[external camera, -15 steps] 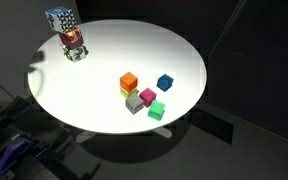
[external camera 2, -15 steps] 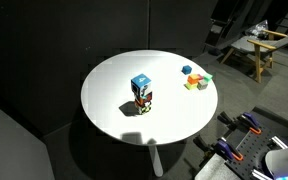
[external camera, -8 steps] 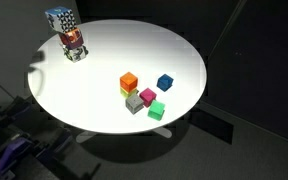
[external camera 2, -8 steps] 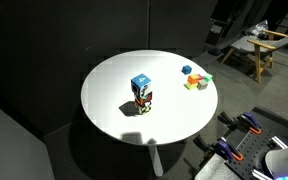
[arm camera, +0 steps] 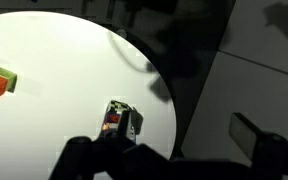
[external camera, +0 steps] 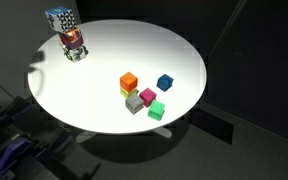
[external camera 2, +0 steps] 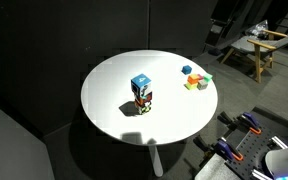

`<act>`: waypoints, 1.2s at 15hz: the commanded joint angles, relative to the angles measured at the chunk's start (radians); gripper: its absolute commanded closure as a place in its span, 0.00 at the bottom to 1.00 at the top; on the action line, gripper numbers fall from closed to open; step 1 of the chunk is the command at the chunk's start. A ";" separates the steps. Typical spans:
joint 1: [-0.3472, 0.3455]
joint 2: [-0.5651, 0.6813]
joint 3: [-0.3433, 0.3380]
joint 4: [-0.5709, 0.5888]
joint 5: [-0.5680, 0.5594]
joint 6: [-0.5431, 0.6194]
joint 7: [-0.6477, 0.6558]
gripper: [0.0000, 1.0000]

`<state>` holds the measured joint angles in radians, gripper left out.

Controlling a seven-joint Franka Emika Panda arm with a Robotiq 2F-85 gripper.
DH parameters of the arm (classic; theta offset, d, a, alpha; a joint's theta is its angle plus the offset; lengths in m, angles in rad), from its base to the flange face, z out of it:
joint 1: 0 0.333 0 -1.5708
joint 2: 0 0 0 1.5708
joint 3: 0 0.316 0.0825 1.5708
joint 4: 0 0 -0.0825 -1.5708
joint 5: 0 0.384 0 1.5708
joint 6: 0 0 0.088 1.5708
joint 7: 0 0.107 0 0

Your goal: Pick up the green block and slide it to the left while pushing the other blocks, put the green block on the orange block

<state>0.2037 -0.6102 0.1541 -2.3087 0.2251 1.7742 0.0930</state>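
Wrist view: hand enters from the bottom edge, seen only as a dark silhouette. Two fingers spread wide apart, nothing between them, touching nothing. Hand held up in the air, camera looking down at a slant. Pads too dark to make out. Exterior views: hand out of frame; only a white rounded piece, likely an arm link, shows at the lower right corner, rest of the arm cut off, joint pose cannot be told
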 commanded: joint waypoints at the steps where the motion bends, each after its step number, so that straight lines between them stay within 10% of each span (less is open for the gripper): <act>1: -0.011 0.000 0.008 0.004 0.005 -0.005 -0.004 0.00; 18: -0.102 -0.001 0.001 -0.039 -0.073 0.074 0.032 0.00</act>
<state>0.1259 -0.6023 0.1549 -2.3352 0.1859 1.8099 0.0951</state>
